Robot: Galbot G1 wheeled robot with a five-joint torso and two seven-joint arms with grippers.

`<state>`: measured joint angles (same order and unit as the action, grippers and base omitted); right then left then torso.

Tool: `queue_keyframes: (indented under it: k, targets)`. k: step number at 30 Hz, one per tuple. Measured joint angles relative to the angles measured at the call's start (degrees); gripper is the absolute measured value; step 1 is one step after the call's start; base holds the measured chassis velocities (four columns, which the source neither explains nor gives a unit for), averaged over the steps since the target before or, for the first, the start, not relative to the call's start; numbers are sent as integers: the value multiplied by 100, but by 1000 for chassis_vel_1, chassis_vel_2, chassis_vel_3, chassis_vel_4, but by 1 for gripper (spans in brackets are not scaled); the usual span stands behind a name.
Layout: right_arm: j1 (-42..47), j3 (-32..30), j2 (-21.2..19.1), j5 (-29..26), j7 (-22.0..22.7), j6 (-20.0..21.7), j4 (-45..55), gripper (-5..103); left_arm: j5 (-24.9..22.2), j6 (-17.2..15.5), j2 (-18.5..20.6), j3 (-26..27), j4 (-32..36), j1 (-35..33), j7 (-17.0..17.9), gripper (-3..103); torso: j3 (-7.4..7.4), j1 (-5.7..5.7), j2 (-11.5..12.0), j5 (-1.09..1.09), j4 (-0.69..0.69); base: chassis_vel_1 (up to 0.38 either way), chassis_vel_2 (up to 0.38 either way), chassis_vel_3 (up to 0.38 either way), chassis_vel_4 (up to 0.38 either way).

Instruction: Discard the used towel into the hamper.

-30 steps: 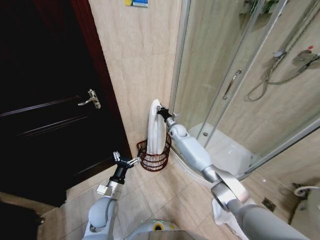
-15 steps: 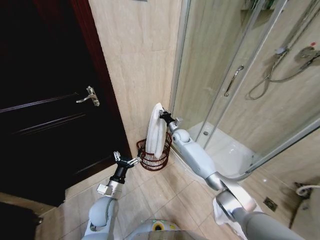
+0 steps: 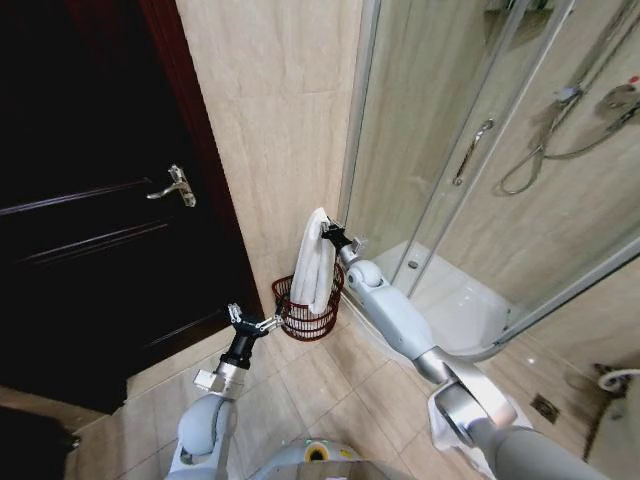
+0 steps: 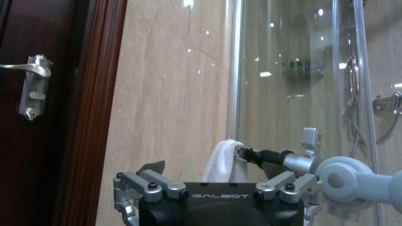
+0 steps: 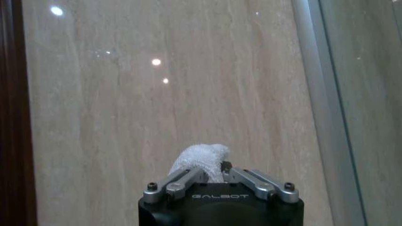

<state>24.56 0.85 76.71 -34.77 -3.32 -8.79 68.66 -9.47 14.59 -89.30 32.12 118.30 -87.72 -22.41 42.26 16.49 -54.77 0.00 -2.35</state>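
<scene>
One hamper [image 3: 307, 310], dark reddish-brown wire weave, sits on the tile floor [image 3: 330, 390] against the beige wall [image 3: 270, 150], between the dark door [image 3: 90, 230] and the glass shower enclosure [image 3: 480, 180]. One white towel [image 3: 314, 262] hangs into the hamper, lower end inside, far rim hidden behind it. Right gripper [image 3: 326, 233] clamps the towel's top above the hamper. Left gripper [image 3: 251, 323] waits just beside the hamper, door side, fingers spread, holding nothing.
</scene>
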Motion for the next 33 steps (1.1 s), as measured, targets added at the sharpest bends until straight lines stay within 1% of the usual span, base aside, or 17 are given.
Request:
queue_keyframes:
  k: [6,8,13,16,19,22,28,30,32,33]
  targets:
    - [30,21,-17,4,3,3,64,4,0,15,-2,1,-1,8,-4,100,-67,-54,129,0,0,-77,73,69,-69]
    - [58,37,-21,7,5,11,116,4,0,19,-6,-2,-2,11,-6,100,-112,-88,208,-1,0,-72,72,79,-75]
    - [134,75,-69,-4,6,66,261,4,-1,23,-4,-1,-11,13,-9,100,-160,-123,290,-1,-1,-62,65,59,-62]
    - [173,111,-98,-9,8,102,314,4,0,33,-14,-1,-25,10,-18,100,-189,-150,346,0,0,0,0,0,0]
    - [140,123,-101,-10,25,152,315,4,3,38,-36,-4,-25,0,-31,100,-235,-200,439,0,-2,0,0,0,0]
    - [107,129,-105,-15,25,171,313,4,4,39,-33,-2,-23,-1,-32,100,-256,-221,482,0,-1,0,0,0,0]
    - [8,132,-103,-30,7,168,237,4,4,42,-37,5,-17,-4,-44,100,-354,-305,669,0,-1,0,0,0,0]
    - [7,132,-103,-29,7,167,235,4,4,42,-39,5,-17,-4,-45,100,-361,-311,681,0,-1,0,0,0,0]
    - [3,131,-107,-21,4,153,222,4,13,44,-55,-1,-19,-6,-61,100,-413,-351,772,0,-1,0,0,0,0]
    - [3,131,-107,-21,4,153,222,4,13,44,-55,-1,-19,-6,-61,100,-413,-351,772,0,-1,0,0,0,0]
